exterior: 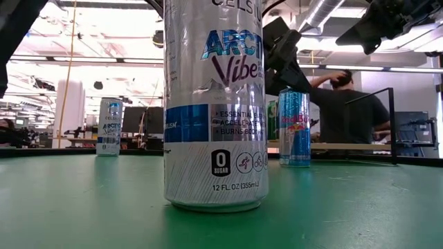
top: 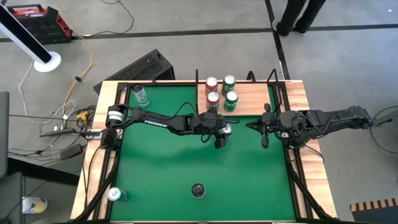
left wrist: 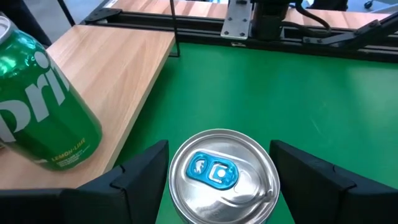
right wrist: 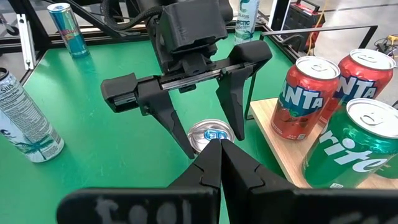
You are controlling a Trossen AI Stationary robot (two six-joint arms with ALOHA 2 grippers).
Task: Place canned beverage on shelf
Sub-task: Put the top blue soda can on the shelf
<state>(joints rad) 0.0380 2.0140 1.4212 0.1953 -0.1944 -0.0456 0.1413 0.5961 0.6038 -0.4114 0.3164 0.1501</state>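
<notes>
We see left jaws [right wrist: 202, 127] spread wide around can [left wrist: 222, 185], not touching; can stands on worktop [left wrist: 323, 112] beside shelf [left wrist: 106, 81], so grasp comes next. Right jaws [top: 263, 132] clenched, empty, waiting opposite.

Lighting: bright, even, from overhead ceiling fixtures [exterior: 104, 34], which blow out to white in the low view. Shadows: soft and short beneath the arms on the green counter [top: 161, 168]. Glare: mild sheen on the silver can lid [left wrist: 222, 175]. Focus: nearest white can [exterior: 214, 104] sharp; room behind slightly soft.
</notes>
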